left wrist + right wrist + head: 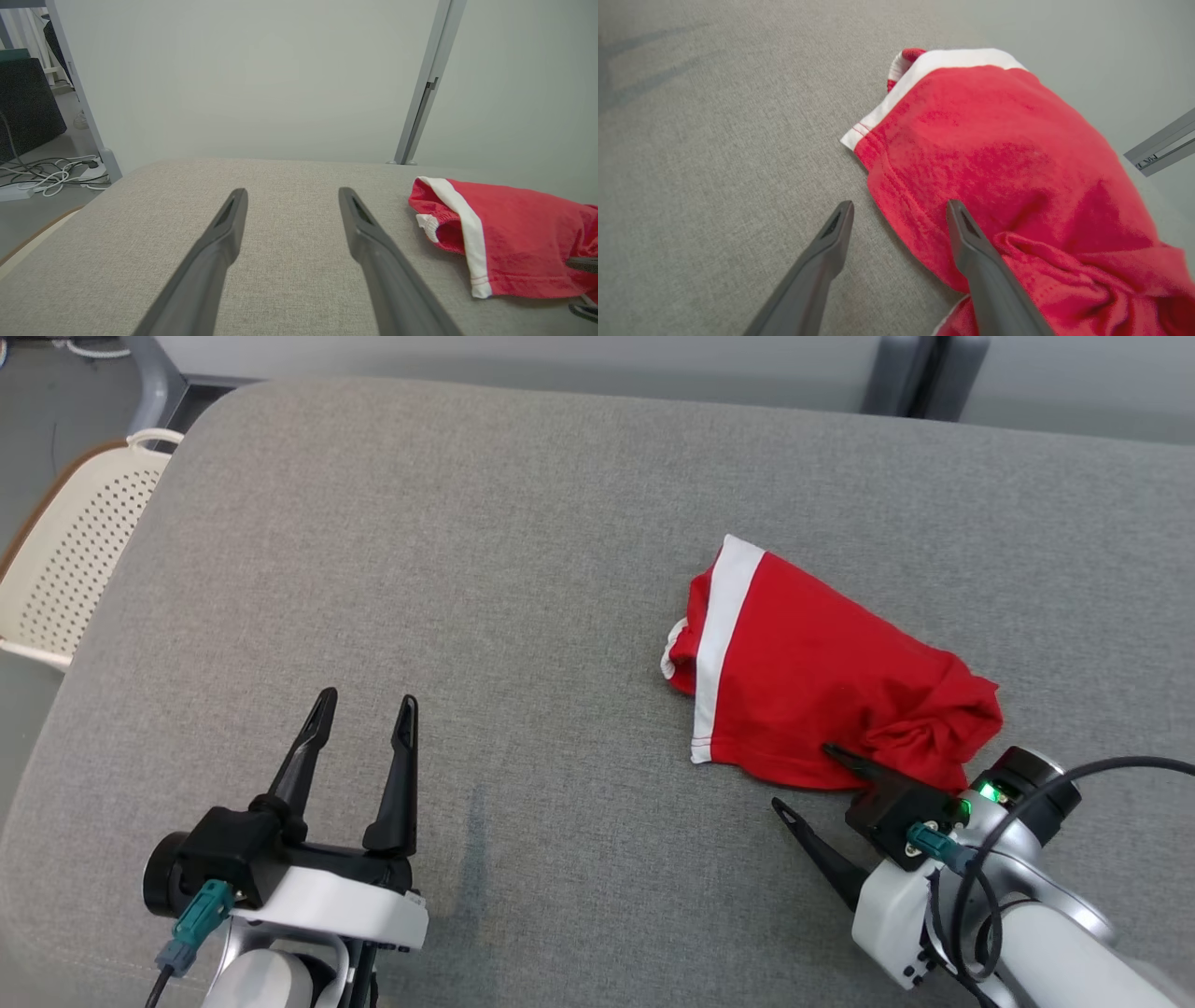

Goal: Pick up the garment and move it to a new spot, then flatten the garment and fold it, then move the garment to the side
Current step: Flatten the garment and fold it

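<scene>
You're beginning the pick-up: the red garment [822, 681] is lying at 1 o'clock on the grey cushion [523, 569]. Your right gripper [801, 775], jaws wide, is straddling its hem; closing there looks like the next move. Your left gripper [367, 698] is idling wide.

— What's around me, apart from the job?
— I stand over a grey fabric-covered worktop [523, 569]. At my ten o'clock, just off its edge, is a cream perforated basket [75, 560] with a brown rim.
— And farther off?
— At twelve o'clock I see a pale wall panel [257, 79] and a slanting grey metal post [423, 98]. Toward eleven o'clock, white and black cables [46, 175] lie tangled on the floor, near a dark block [25, 102].
</scene>
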Available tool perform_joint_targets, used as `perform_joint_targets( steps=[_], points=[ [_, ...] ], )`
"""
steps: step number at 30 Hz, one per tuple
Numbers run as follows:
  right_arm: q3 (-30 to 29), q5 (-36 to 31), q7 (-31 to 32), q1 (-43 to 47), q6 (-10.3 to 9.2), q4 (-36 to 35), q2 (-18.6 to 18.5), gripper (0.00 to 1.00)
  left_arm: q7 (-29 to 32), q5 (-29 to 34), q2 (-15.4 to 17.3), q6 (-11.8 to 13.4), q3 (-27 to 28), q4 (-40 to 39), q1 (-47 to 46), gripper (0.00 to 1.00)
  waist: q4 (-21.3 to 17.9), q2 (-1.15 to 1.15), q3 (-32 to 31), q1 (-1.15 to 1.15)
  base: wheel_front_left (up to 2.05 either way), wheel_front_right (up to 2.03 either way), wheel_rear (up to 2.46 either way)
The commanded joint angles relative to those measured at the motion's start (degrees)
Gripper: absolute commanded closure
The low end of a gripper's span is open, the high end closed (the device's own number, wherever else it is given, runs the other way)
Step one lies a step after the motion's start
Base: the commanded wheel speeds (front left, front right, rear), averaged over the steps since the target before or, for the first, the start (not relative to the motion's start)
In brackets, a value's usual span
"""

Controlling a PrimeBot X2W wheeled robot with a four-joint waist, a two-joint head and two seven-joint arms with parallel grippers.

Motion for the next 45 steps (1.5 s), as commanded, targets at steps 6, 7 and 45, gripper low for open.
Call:
perform_joint_targets(
  steps=[6, 7, 45],
  points=[
    [4.12, -2.5, 3.37, -5.92, 0.0, 4.84, -2.93, 0.0, -1.91, -0.37, -1.67, -1.42, -0.26, 3.1, -3.86, 0.0, 2.3, 0.0, 4.19, 0.0, 0.0, 0.0, 0.0],
    [4.5, -2.87, 3.55, -6.65, 0.0, 5.62, -3.09, 0.0, -2.12, -0.34, -1.84, -1.6, -0.23, 3.42, -4.2, 0.0, 2.28, 0.0, 4.4, 0.0, 0.0, 0.0, 0.0],
    [-24.92, 3.34, -9.0, 7.11, 0.0, -9.14, 16.81, 1.0, -1.08, 1.23, 1.54, -0.88, 2.34, 3.29, -1.64, 0.0, -9.79, 0.0, -0.96, 0.0, 0.0, 0.0, 0.0]
  ],
)
